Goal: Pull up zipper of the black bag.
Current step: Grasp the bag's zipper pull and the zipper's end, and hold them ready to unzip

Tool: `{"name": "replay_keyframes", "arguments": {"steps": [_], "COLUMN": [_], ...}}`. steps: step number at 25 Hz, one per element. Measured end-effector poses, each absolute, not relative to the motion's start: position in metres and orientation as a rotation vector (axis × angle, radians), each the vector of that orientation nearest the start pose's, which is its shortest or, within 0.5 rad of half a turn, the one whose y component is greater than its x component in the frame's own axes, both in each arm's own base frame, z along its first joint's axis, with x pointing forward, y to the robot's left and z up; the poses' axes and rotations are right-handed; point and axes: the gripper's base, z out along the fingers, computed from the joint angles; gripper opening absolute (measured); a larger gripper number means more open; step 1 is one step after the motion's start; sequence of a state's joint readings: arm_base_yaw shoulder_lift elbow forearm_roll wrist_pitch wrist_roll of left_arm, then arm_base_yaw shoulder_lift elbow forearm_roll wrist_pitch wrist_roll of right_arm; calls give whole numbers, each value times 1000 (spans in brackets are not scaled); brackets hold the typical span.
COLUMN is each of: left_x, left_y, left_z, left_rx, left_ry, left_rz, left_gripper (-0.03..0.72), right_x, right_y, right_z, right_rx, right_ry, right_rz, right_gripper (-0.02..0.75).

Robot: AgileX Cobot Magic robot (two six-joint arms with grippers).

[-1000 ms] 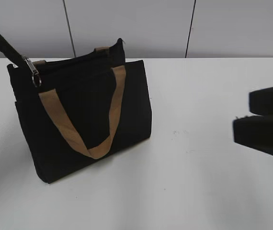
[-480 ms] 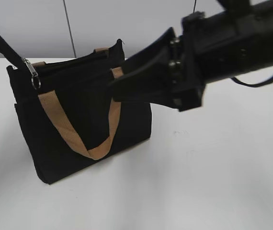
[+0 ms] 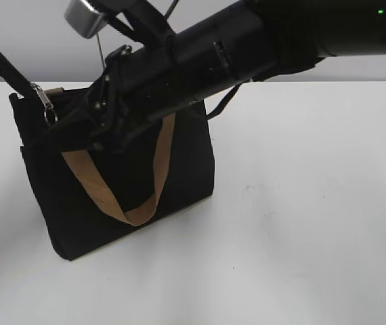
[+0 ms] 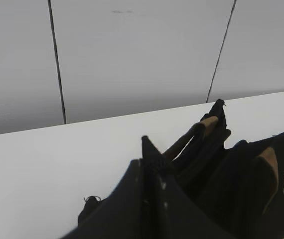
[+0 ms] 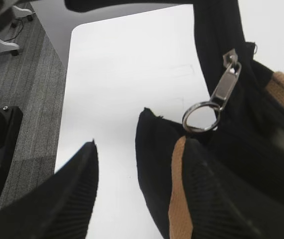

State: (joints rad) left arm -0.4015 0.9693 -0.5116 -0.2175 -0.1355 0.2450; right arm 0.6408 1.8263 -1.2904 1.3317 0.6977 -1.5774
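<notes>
The black bag (image 3: 187, 162) stands upright on the white table, its tan handle (image 3: 98, 186) hanging down the front. The zipper pull (image 3: 47, 107), a silvery ring, hangs at the bag's top left end. My left gripper (image 3: 2, 64) is shut on the fabric tip at that end; in the left wrist view (image 4: 149, 159) the black tip sticks up between its fingers. My right gripper (image 3: 71, 132) reaches across over the bag and is open. In the right wrist view its fingers (image 5: 141, 149) straddle the bag's corner just below the zipper pull (image 5: 201, 117), without touching it.
The white table (image 3: 301, 237) stretches to the right and front of the bag. A grey panelled wall (image 3: 328, 71) stands behind. The right wrist view shows the table's edge (image 5: 68, 74) with grey carpet floor and a black stand beyond it.
My right arm has swung in from the right edge and across the bag to its top left end. The bag and my left gripper have stayed in place.
</notes>
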Motion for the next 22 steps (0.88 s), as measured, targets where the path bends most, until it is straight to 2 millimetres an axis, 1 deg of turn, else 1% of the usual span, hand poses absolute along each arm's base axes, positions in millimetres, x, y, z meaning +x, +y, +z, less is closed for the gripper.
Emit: {"name": "replay_keyframes", "arguments": {"steps": [3, 6, 10, 22], "left_x": [187, 187, 187, 187], "left_y": [-77, -77, -77, -77], "left_z": [286, 286, 286, 286], "left_rx": [368, 368, 367, 367], "left_ry": [1778, 1778, 1778, 1778], "left_rz": [-238, -238, -239, -239], "left_gripper": [6, 6, 6, 6], "right_x": [293, 299, 308, 312], "right_y": [300, 309, 311, 313], "right_z": [251, 248, 246, 240], "right_rx": [-1332, -1291, -1195, -1134], "right_ry": [1748, 1771, 1823, 1871], "right_rz": [920, 907, 888, 907], "right_gripper": [419, 418, 410, 401]}}
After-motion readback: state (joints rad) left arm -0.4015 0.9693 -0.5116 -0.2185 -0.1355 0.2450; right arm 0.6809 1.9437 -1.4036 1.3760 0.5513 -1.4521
